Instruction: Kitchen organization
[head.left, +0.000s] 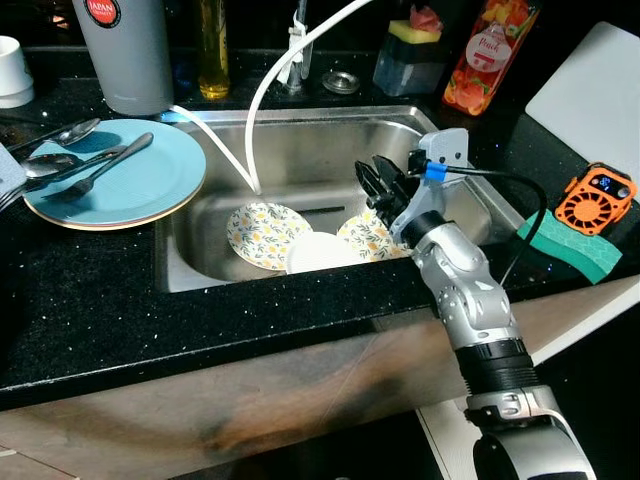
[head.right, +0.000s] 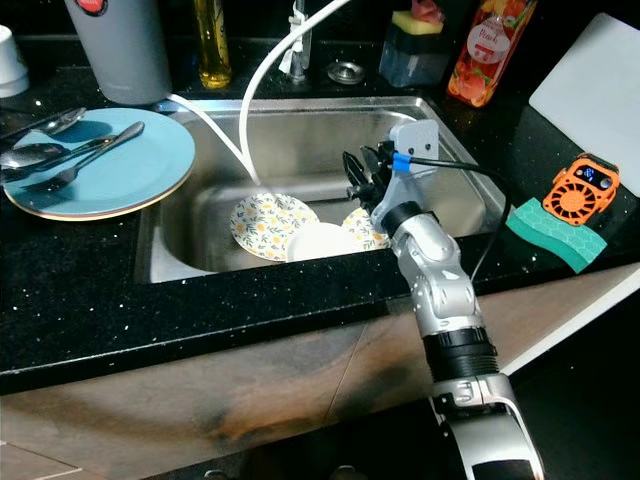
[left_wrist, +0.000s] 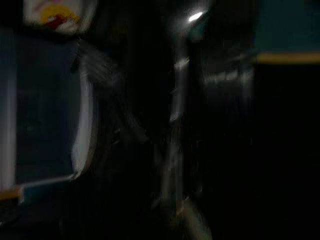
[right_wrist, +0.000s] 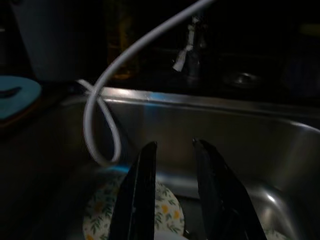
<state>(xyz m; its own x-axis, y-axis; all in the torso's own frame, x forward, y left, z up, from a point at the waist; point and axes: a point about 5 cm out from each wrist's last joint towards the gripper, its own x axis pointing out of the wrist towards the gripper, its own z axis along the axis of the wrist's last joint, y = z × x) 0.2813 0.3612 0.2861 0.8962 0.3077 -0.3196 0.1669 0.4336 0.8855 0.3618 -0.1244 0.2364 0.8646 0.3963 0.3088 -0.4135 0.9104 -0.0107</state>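
The right gripper (head.left: 375, 180) hung over the sink (head.left: 470, 185), above the dishes, with its two black fingers (right_wrist: 137, 200) apart and nothing between them. The left gripper could not be judged; its wrist view was dark and blurred, so I cannot tell if it was open or closed.

The black counter (head.left: 90, 310) carried everything. The steel sink was set in the middle of it. On the counter to the robot's left lay a blue plate (head.left: 150, 190) with spoons and a fork (head.left: 105, 165) on it, and behind it stood a grey flask (head.left: 125, 50). A white cutting board (head.left: 595, 95) lay at the far right corner.

Inside the sink lay three dishes close together: a floral plate (head.left: 258, 232), a plain white dish (head.left: 322, 252) partly over it, and a second floral plate (head.left: 365, 235) just under the gripper. A white hose (head.left: 262, 95) curved down from the tap area into the basin and looped beside the first floral plate and ran back up over the sink's rim. On the right counter sat a green sponge (head.left: 575, 250) and a small orange fan (head.left: 597, 195), touching each other.

I judge the cutlery on the blue plate was to be organised, and the right gripper was about to stay where it was, over the sink. The cutlery overlapped, so a finger could push one piece under another instead of catching the handle. A thin handle could also slip out of the fingers and fall back on the others. The hose was near the right gripper and the arm could catch it when moving.
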